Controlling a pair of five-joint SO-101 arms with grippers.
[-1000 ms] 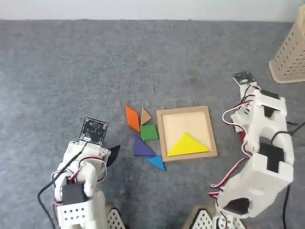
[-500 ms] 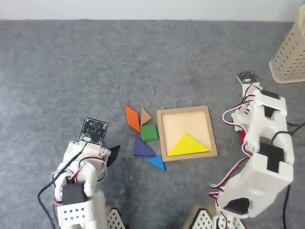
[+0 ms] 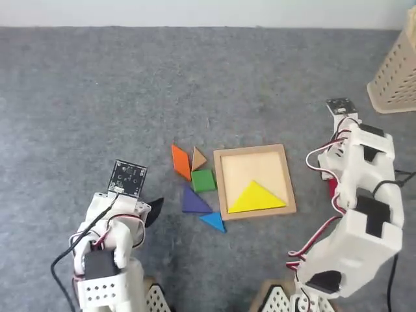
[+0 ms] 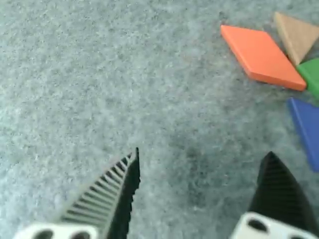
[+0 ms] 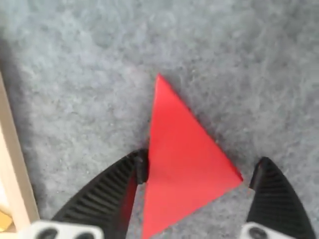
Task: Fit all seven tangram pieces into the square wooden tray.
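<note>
Square wooden tray (image 3: 218,185) lies on the grey carpet (image 3: 97,97) between the two arms, its sides roughly square to the high view. One piece sits inside it: a large yellow triangle (image 3: 255,197), with its long side along the rim nearest the arm bases and its apex pointing to the middle of the tray.

Five pieces lie loose just beside the tray on the left arm's side:
- An orange parallelogram (image 3: 181,162) has its long axis running away from the arm bases, leaning a little.
- A small tan triangle (image 3: 197,158) is next to it, its tip pointing to the far side of the table.
- A green square (image 3: 203,180) sits below these, close against the tray rim.
- A dark blue triangle (image 3: 194,201) comes next.
- A small light blue triangle (image 3: 214,221) lies by the tray's near corner.

The seventh piece, a red triangle (image 5: 182,159), lies flat on the carpet on the other side of the tray. One sharp corner points out ahead of the right gripper (image 5: 199,164). That gripper is spread wide astride the triangle. One finger (image 5: 134,172) is at the triangle's edge, the other just off its opposite corner, and the piece is not pinched.

The left gripper (image 4: 203,157) hangs over bare carpet, well apart from the loose pieces, its fingers wide apart and holding nothing. A beige perforated basket (image 3: 396,71) stands at the far corner.
</note>
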